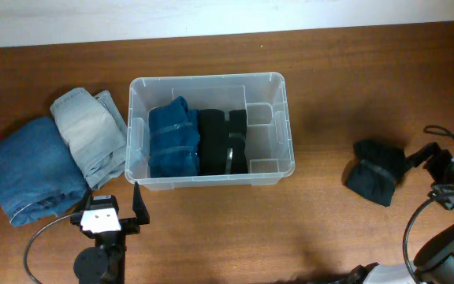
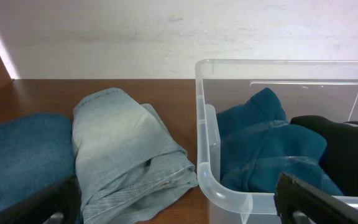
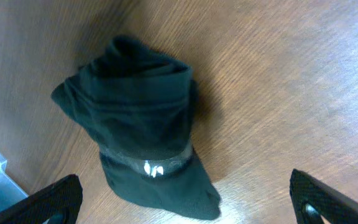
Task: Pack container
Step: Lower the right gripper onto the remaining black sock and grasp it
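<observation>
Overhead: left tool [image 1: 107,207] released near container [image 1: 211,77] rim, right tool [image 3: 188,202] released beside black bundle [image 1: 377,172].

Wooden table [image 1: 329,95]: container [image 1: 262,134], dark-blue jeans [image 1: 30,170], pale jeans [image 1: 89,134], black garment bundle [image 1: 377,177].

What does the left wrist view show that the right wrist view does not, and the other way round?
Only the left wrist view: a blue bundle and a black bundle inside the container, with pale jeans and dark blue jeans beside it. Only the right wrist view: a black rolled garment lying loose on the table. Both: the wooden table, and an open claw, the left claw or the right claw.
</observation>
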